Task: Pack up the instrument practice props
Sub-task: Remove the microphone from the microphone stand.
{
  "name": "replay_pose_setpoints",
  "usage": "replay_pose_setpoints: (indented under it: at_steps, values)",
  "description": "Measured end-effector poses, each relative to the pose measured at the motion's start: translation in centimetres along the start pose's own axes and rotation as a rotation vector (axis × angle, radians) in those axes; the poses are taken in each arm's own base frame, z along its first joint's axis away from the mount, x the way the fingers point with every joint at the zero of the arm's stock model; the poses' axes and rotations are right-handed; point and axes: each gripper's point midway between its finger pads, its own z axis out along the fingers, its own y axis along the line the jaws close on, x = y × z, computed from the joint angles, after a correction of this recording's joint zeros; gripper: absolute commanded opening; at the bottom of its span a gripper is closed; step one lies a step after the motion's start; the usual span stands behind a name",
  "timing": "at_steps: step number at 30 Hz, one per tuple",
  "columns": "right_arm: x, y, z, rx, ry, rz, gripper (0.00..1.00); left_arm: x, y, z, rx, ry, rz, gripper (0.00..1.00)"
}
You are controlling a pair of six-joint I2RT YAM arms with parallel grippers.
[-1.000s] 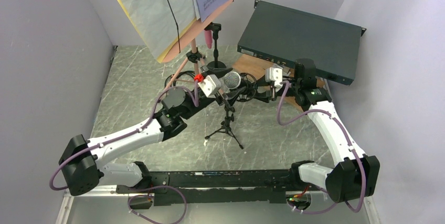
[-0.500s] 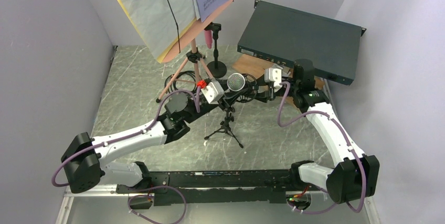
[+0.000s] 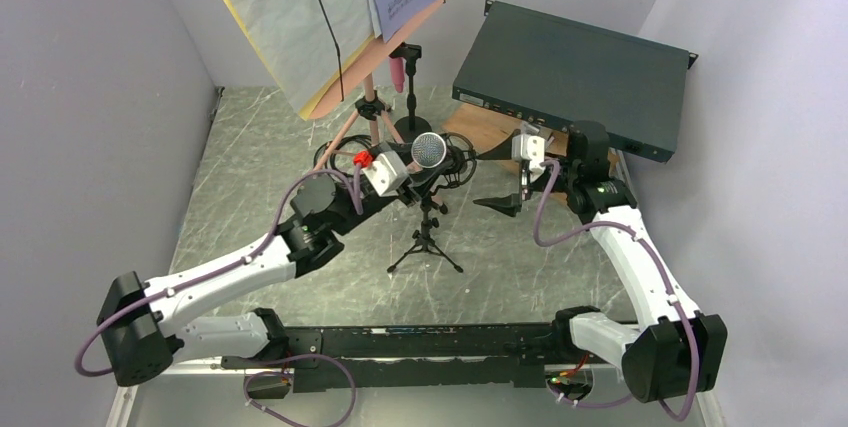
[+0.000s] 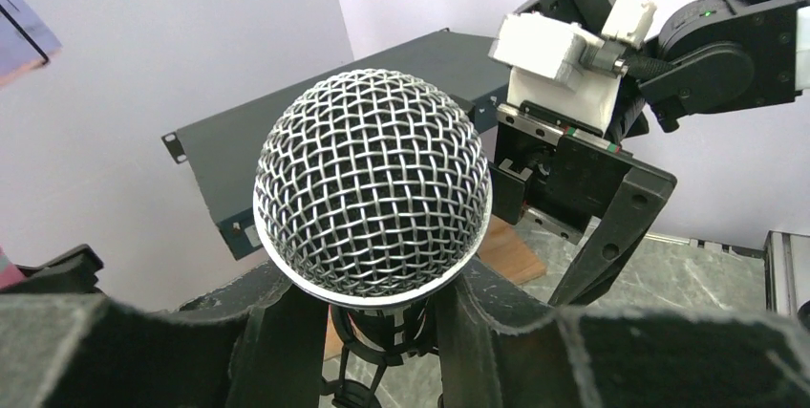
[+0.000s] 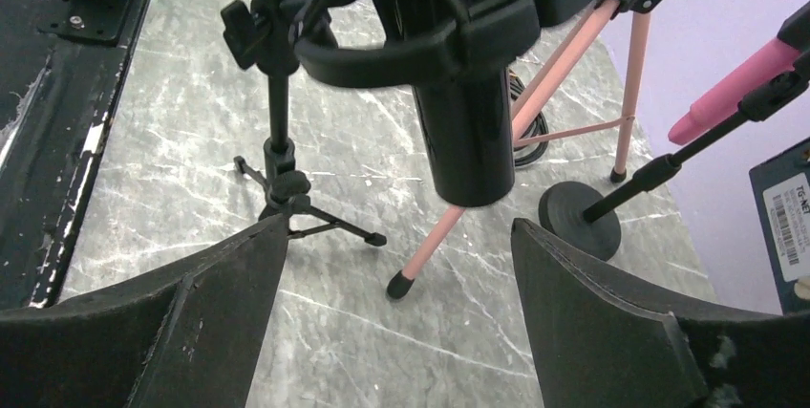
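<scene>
Left gripper (image 4: pixel 374 332): I see it clamped on the black microphone (image 4: pixel 373 188) under its mesh head. Right gripper (image 3: pixel 512 194) gapes, just opposite.

From above, the pink music desk (image 3: pixel 372 51) and sheet-music pages (image 3: pixel 290 17) run off the upper edge; the wooden board (image 3: pixel 475 132) is partly hidden by the rack box (image 3: pixel 575 77); in the left wrist view the mesh head of the black microphone (image 4: pixel 373 203) hides its body; in the right wrist view its head is cut off above; the pink microphone (image 5: pixel 735 93) runs off right.
</scene>
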Motion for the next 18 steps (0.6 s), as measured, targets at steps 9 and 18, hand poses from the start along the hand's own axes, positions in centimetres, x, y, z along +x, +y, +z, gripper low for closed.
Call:
replay_pose_setpoints:
  at_steps: [9, 18]
  values:
    - [1.0, 1.1, -1.0, 0.010, 0.029, 0.047, 0.97, -2.7, -0.1, -2.3, 0.028, 0.020, -0.001, 0.00]
    - [1.7, 1.5, -1.6, 0.022, 0.042, 0.078, 0.99, -5.7, -0.1, -3.8, 0.040, -0.012, -0.022, 0.00]
